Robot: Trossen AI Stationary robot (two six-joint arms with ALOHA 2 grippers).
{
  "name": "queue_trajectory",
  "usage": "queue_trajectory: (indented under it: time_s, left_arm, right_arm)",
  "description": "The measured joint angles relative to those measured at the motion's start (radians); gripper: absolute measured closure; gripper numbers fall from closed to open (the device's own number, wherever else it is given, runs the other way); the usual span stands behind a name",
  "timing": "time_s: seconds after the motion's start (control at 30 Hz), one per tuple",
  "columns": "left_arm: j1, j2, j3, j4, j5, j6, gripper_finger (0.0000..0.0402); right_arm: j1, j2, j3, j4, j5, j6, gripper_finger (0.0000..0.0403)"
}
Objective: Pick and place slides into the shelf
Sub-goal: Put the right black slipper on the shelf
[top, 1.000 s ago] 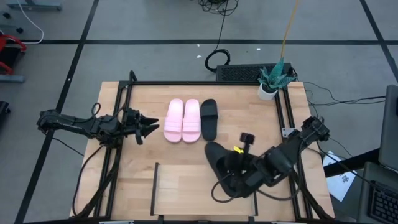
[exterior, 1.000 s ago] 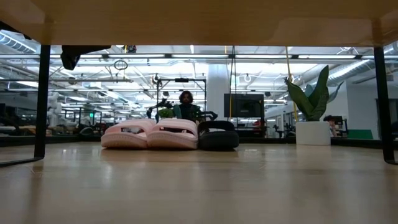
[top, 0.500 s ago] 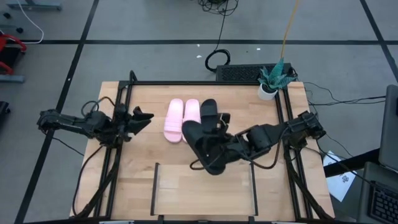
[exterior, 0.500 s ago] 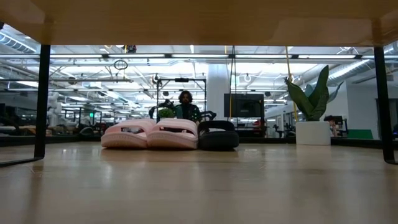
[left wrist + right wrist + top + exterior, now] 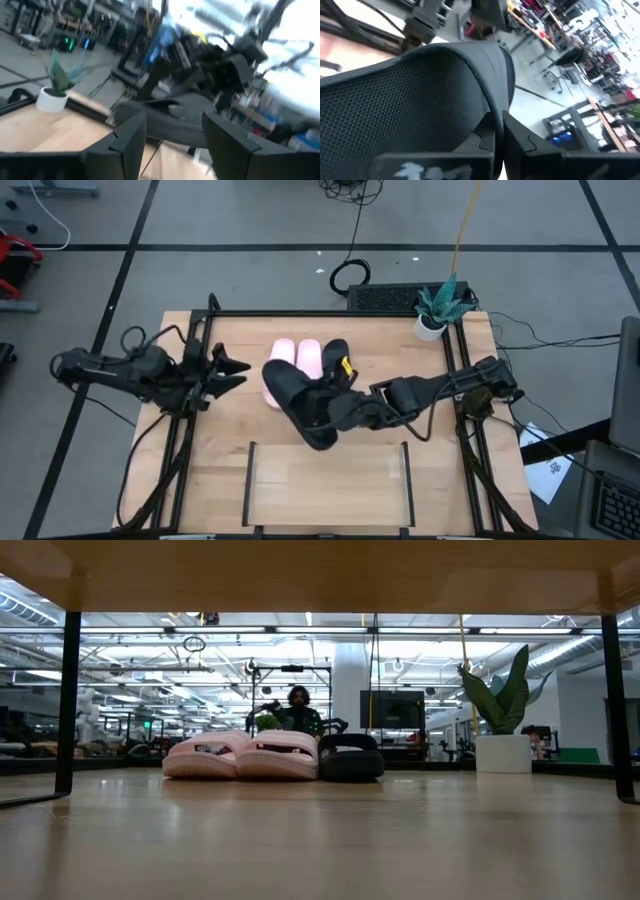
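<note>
Carried leftward since the earlier frame: matte black slip-on slide [image 5: 300,402], pinched in jaws of right gripper [image 5: 335,412], above pale pink slide pair [image 5: 295,360] and second black slide [image 5: 337,354] on light-wood worktop [image 5: 220,442]. Left gripper [image 5: 232,373]: jaws spread, beside the pink pair.

A carried black slide [image 5: 300,402] hides most of the pink pair [image 5: 296,356]; the right gripper holding it is visible
</note>
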State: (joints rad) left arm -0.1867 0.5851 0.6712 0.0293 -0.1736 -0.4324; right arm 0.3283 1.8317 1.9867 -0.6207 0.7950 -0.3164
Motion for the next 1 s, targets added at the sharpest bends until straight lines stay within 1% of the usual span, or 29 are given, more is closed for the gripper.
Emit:
queue_trajectory:
  time_s: [0.13,0.17,0.27,0.37,0.47,0.67,0.83,0.9,1.0]
  left_arm:
    - [0.0,0.07,0.158,-0.219,0.001,0.028,0.0206]
    - [0.0,0.085,0.194,-0.262,0.001,0.027,0.0206]
    - [0.0,0.135,0.29,-0.348,-0.006,0.011,0.0206]
    - [0.0,0.192,0.364,-0.376,-0.023,0.025,0.0206]
    - [0.0,0.259,0.419,-0.385,-0.044,0.072,0.0206]
    - [0.0,0.408,0.511,-0.461,-0.138,0.124,0.0206]
    - [0.001,0.488,0.591,-0.484,-0.144,0.159,0.0206]
    - [0.001,0.505,0.628,-0.483,-0.17,0.184,0.0206]
    - [0.001,0.525,0.672,-0.479,-0.217,0.241,0.0206]
  right_arm:
    - [0.002,0.0,-0.006,0.005,0.025,-0.018,0.0403]
    - [0.002,0.0,-0.006,0.006,0.044,-0.034,0.0403]
    - [0.001,0.0,-0.006,0.006,0.15,-0.097,0.0403]
    - [-0.008,0.0,-0.006,0.014,0.233,-0.162,0.0403]
    - [-0.027,0.0,-0.005,0.026,0.278,-0.182,0.0403]
    - [-0.07,0.0,-0.005,0.128,0.411,-0.198,0.0403]
    - [-0.094,0.0,-0.005,0.147,0.459,-0.204,0.0403]
    - [-0.102,0.0,-0.005,0.151,0.486,-0.199,0.0403]
    - [-0.114,0.0,-0.005,0.169,0.49,-0.196,0.0403]
